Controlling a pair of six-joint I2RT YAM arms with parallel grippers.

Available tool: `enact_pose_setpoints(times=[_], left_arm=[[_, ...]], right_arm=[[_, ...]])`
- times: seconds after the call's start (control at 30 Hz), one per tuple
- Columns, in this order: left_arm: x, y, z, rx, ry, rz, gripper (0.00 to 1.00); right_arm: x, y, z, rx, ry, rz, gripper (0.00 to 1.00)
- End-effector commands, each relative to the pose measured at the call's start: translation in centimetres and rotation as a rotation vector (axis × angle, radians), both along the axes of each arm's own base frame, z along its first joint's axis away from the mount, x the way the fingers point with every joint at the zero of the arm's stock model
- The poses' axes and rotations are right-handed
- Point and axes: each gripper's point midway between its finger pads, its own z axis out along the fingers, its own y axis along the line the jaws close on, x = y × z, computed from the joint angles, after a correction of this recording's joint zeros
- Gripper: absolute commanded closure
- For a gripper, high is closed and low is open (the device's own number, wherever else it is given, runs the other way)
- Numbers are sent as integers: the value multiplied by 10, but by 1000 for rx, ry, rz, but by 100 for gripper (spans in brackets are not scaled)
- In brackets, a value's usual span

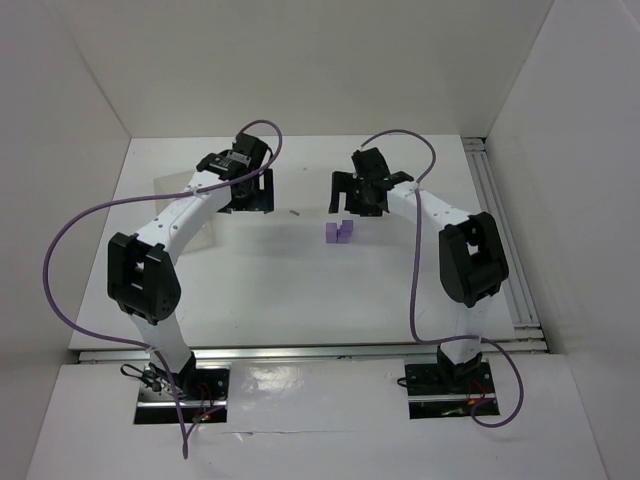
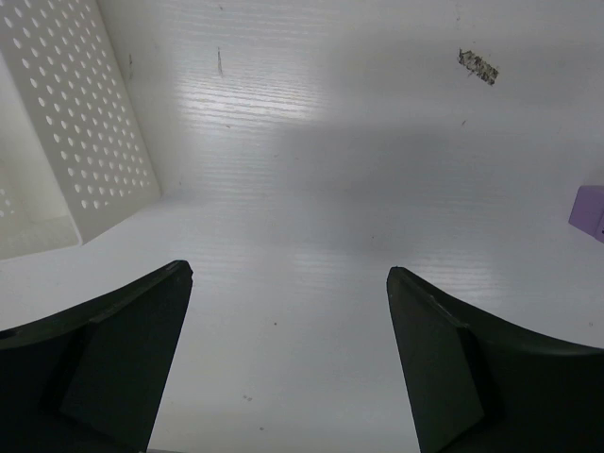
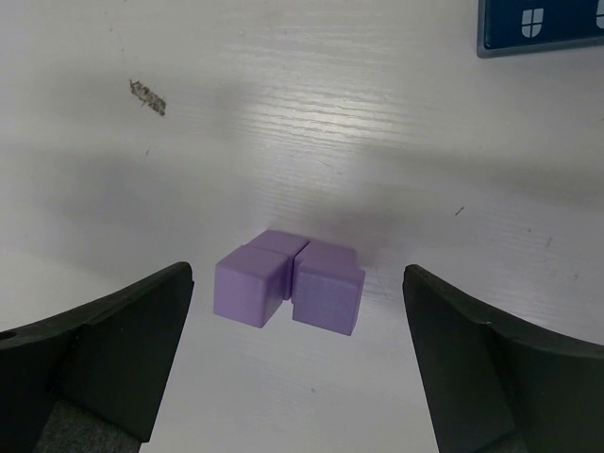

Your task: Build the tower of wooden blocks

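Note:
Three light-purple blocks [image 3: 288,281] sit clustered on the white table, two in front and one behind, not stacked. They also show in the top view [image 1: 340,233]. My right gripper [image 3: 297,274] is open and hovers just above and behind them, with the cluster lying between its fingers; it shows in the top view [image 1: 357,205]. My left gripper [image 2: 288,272] is open and empty over bare table, left of the blocks [image 1: 250,198]. One purple block edge [image 2: 590,212] shows at its right. A dark blue piece [image 3: 543,26] with a white mark is cut off at the top right.
A white perforated tray [image 2: 85,123] stands to the left of the left gripper, also faintly seen in the top view [image 1: 185,195]. A small dark scrap [image 1: 295,212] lies between the grippers. White walls enclose the table on three sides.

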Motion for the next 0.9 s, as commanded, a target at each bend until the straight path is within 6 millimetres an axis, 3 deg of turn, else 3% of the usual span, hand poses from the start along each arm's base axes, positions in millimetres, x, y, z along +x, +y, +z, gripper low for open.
enact_pose_setpoints(times=[0.0,0.87], left_arm=[[7,1,16,-8,-49,19,3],[10,0,16,-8,-49,19,3]], right_arm=[[5,7,22,68,-58,8,1],[-6,16,3,81,1,48,1]])
